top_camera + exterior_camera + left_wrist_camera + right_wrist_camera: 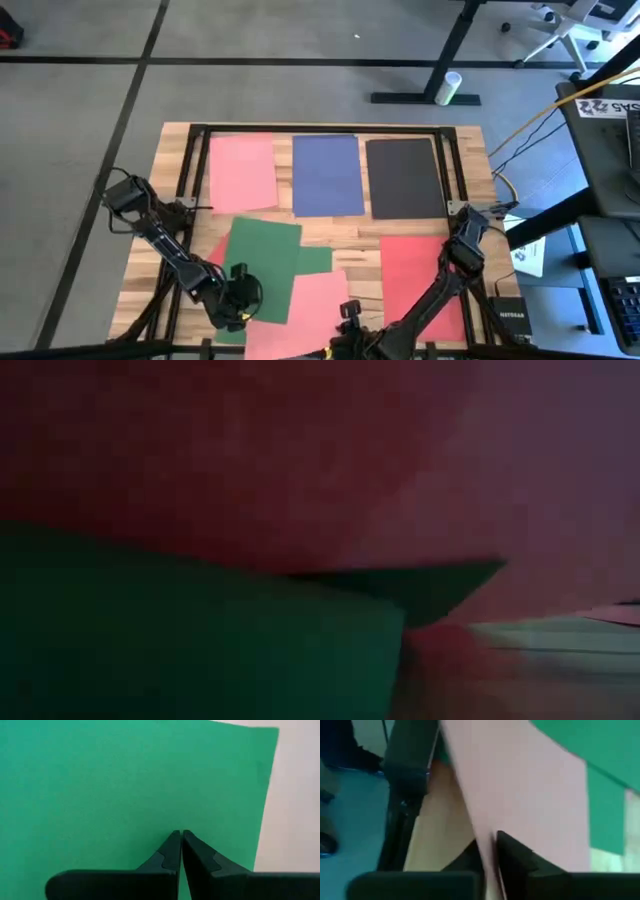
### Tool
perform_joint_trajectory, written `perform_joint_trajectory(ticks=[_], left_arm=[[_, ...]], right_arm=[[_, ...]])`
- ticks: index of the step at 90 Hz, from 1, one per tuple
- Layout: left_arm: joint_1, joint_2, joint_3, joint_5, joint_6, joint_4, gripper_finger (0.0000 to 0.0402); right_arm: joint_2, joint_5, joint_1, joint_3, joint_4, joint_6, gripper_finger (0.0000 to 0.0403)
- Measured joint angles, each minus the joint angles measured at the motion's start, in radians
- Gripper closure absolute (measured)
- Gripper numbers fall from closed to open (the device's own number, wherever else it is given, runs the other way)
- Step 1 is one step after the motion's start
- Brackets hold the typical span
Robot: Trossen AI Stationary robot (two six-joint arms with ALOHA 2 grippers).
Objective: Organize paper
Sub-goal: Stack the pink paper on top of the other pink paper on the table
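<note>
Paper sheets lie on a wooden slat table (pixel 330 228) with a dark frame, standing on grey carpet tiles; beyond the far edge are a desk leg, a white cylinder (pixel 447 88) and office chair bases.

Far row, left to right: pink sheet (pixel 243 172), blue sheet (pixel 328 175), black sheet (pixel 405 178), each flat, apart from its neighbours, edges roughly parallel.

Near half, left to right: a green sheet (pixel 262 268), tilted, overlaps a second green sheet whose corner shows just to its right; a second pink sheet (pixel 300 312) lies against the green one's near right edge and reaches the table's near edge; a red sheet (pixel 422 283) lies to the right, partly under the right arm.

Left gripper (pixel 237 303) is at the near corner of the green sheet. In the left wrist view its fingers (pixel 172 851) are pressed together with only a hairline gap, over the green sheet; surface matte, uniform, corner square.

Right gripper (pixel 349 312) is at the near edge of the second pink sheet. In the right wrist view its dark fingers (pixel 512 855) sit close on either side of the pink sheet (pixel 520 795), clamping its edge; green paper shows beyond.

Low view is blocked by red, pink and green paper close to the lens.

All sheets: thin, flat, rectangular, plain, like size.
</note>
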Motion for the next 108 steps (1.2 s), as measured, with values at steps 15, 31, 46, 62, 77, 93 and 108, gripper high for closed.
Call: perform_joint_trajectory(ticks=[15, 31, 46, 62, 77, 93, 108], left_arm=[[-0.001, -0.055, 0.060, 0.003, 0.067, -0.055, 0.0402], [-0.002, -0.094, 0.124, -0.028, 0.114, -0.154, 0.0402], [-0.006, -0.117, 0.176, -0.064, 0.148, -0.211, 0.0402], [-0.021, -0.126, 0.206, -0.083, 0.170, -0.207, 0.0402], [-0.042, -0.126, 0.213, -0.105, 0.166, -0.204, 0.0402], [-0.065, -0.126, 0.213, -0.132, 0.161, -0.192, 0.0402], [-0.078, -0.126, 0.213, -0.137, 0.159, -0.169, 0.0402]], right_arm=[[0.000, 0.023, -0.002, 0.000, 0.000, 0.000, 0.0400], [-0.002, 0.052, 0.000, 0.030, -0.045, 0.001, 0.0402], [-0.003, 0.115, 0.000, 0.126, -0.137, 0.002, 0.0402], [-0.004, 0.161, 0.000, 0.253, -0.279, 0.002, 0.0403], [-0.006, 0.209, -0.002, 0.356, -0.397, 0.002, 0.0403], [-0.045, 0.228, -0.023, 0.355, -0.465, 0.004, 0.0403], [-0.058, 0.224, -0.068, 0.352, -0.497, -0.010, 0.0403]])
